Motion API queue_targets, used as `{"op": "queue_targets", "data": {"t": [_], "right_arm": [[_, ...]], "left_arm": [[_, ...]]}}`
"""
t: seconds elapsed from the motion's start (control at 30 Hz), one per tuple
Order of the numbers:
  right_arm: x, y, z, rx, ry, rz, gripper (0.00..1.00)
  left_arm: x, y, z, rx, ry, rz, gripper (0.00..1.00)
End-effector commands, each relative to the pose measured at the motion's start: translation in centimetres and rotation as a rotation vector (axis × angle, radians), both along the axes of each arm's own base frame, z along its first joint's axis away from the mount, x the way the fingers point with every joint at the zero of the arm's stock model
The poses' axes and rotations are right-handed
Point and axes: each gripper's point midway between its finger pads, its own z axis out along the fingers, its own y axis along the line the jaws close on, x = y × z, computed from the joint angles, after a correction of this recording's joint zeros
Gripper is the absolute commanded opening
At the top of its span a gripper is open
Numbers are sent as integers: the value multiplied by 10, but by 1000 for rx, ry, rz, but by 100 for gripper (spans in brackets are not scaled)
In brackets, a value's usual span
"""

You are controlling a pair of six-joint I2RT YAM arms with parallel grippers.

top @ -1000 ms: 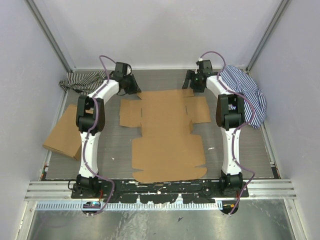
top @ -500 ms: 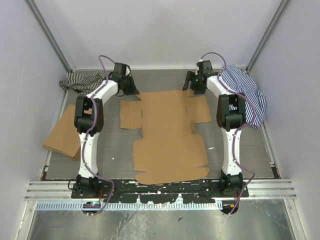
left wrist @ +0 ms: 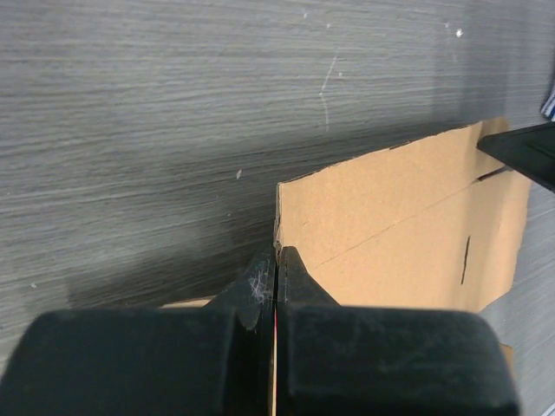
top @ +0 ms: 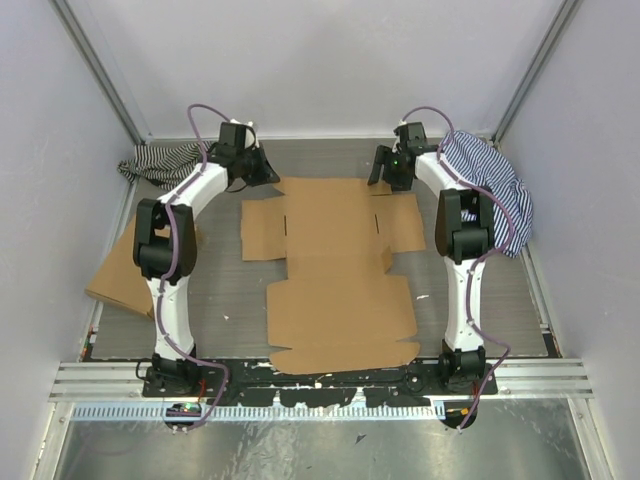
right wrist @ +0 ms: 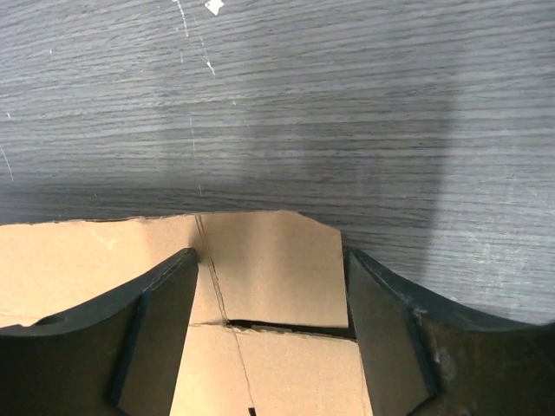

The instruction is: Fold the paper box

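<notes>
The paper box (top: 335,270) lies as a flat die-cut sheet in the middle of the worktop (top: 230,300). Its far flap is raised at the left corner, its side flaps spread at the far half, and its broad panel lies toward the arm bases. Folding looks barely begun.

At the sheet's far left corner the left fingers (left wrist: 299,293) are pressed together with the cardboard edge pinched between them. I judge this hold is meant to lift or hinge that far panel along its crease. At the far right corner the right fingers (right wrist: 156,325) stand wide apart astride a small tab, gripping nothing. Placed so, they could close on the tab to match the other side.

Away from the sheet, a second flat cardboard box (top: 125,270) lies by the left wall. One striped cloth (top: 165,160) is bunched in the far left corner, and another (top: 490,185) lies in the far right corner.
</notes>
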Motion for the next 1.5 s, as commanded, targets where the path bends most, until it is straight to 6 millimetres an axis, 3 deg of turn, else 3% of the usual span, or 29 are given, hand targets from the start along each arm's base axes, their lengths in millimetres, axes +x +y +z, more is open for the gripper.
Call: {"op": "queue_targets", "data": {"t": [0.0, 0.13, 0.3, 0.47, 0.67, 0.93, 1.3, 1.47], "right_arm": [[5, 5, 58, 39, -121, 40, 68], [-4, 9, 63, 59, -119, 61, 48], [-10, 16, 73, 95, -132, 90, 40], [-12, 31, 83, 132, -147, 129, 42], [-11, 45, 81, 130, -145, 146, 47], [-7, 36, 71, 16, -118, 89, 52], [-8, 43, 60, 26, -100, 107, 52], [-7, 49, 58, 48, -100, 120, 52]], "left_arm": [[8, -8, 36, -28, -97, -33, 0], [9, -8, 27, -22, -64, -31, 0], [9, -9, 19, -19, -45, -30, 0], [9, -14, 16, -8, -29, -37, 0], [10, -15, 9, 16, -2, -33, 9], [14, -17, 6, 64, 19, -22, 22], [14, -29, -7, 67, 47, -43, 19], [14, -20, -13, 107, 57, -16, 20]]}}
